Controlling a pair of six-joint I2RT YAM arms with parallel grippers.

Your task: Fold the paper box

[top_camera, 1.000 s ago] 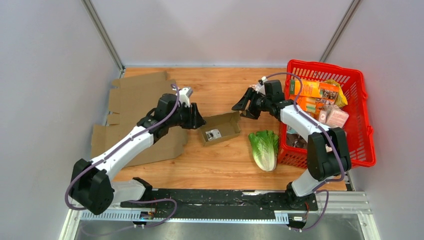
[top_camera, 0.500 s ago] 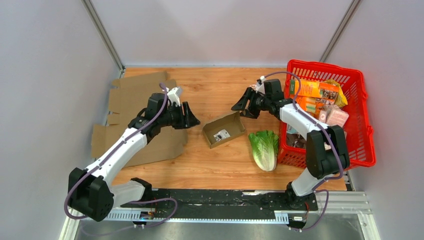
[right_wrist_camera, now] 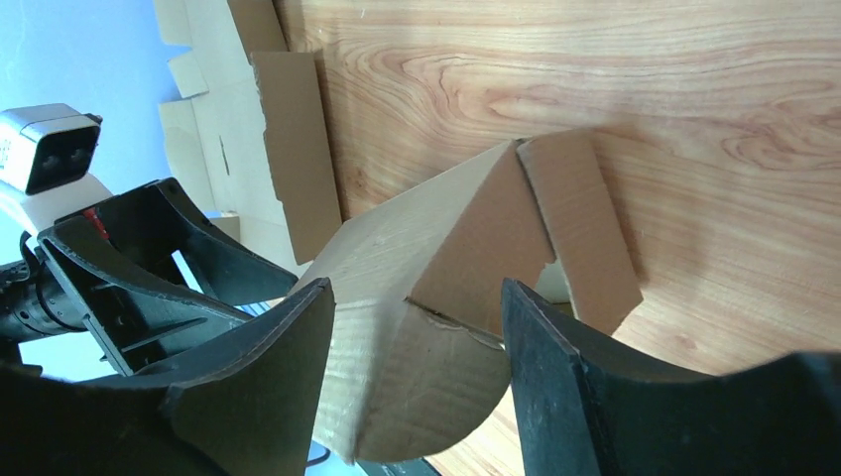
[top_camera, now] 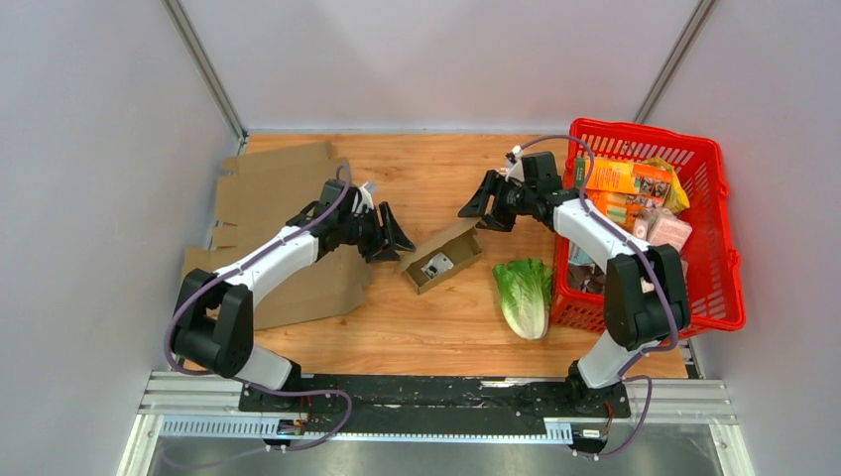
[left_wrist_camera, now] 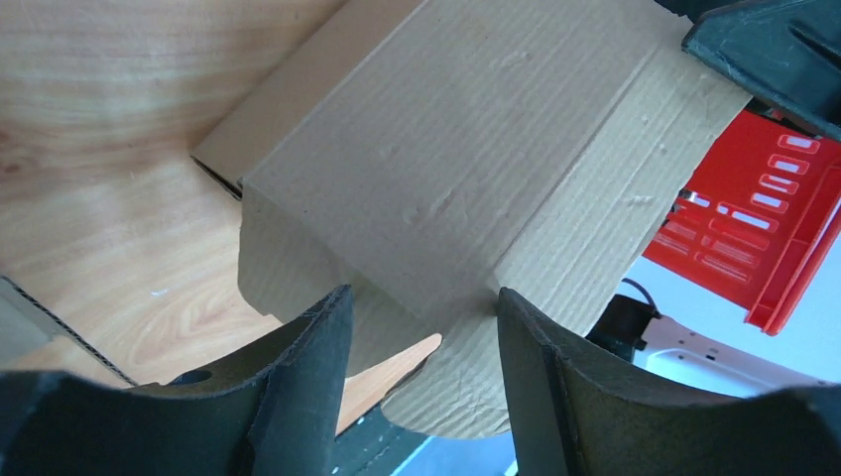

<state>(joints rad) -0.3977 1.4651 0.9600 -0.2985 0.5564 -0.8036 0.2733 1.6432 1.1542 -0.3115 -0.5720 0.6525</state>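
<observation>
Two grippers flank one paper box near the middle of the wooden table. The box — small, brown, corrugated, its top open — lies at a slant, its left end nearer the arms' bases and its right end farther from them. A pale label with dark print shows inside it.

Left gripper: released, jaws spread wide, just beside the box's left end. In the left wrist view its two dark fingers frame a corner of the box and a rounded flap below that corner. Whether either finger touches the cardboard cannot be told.

Right gripper: likewise released, jaws apart, poised at the box's far right corner. In the right wrist view its fingers stand on either side of the box's end wall, with one end flap splayed outward. Contact here cannot be told either. Neither gripper holds anything.

Flat cardboard sheets lie at the left of the table, partly under the left arm. A head of lettuce lies near the box's right end, just beside a red basket at the right edge — packets of food fill the basket, and the right arm crosses over its left wall.
</observation>
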